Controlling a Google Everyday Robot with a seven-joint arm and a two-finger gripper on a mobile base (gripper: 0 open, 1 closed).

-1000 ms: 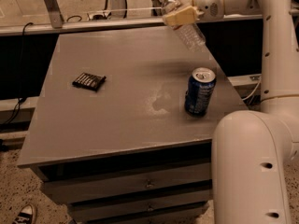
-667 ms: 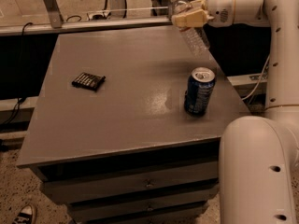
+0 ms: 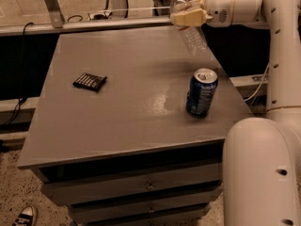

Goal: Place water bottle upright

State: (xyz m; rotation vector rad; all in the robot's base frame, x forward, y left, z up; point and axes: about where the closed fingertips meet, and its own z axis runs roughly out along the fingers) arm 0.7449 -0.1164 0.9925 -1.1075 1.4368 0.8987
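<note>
Hanging over the far right corner of the worktop, the small clear ribbed plastic water bottle (image 3: pixel 194 39) is tilted, its white cap pointing up and away towards the far edge and its base slanting down towards the right edge. The base appears to be clear of the surface, though from this angle that cannot be told for certain. The cream-coloured two-finger gripper (image 3: pixel 187 17) is clamped across the bottle's upper part just below the cap, its jaws closed against the plastic. The gripper reaches in from the right on the white robot arm (image 3: pixel 237 5).

On the flat grey worktop (image 3: pixel 131 55), a blue soda can (image 3: pixel 201 92) with a silver top stands upright near the right edge, well nearer the front than the bottle and apart from it. A small dark flat ridged object (image 3: pixel 90 81) lies towards the left edge, well apart from both. Grey drawers (image 3: pixel 150 185) sit beneath the front edge, and a black and white shoe (image 3: pixel 24 216) shows on the floor beyond the front left corner.
</note>
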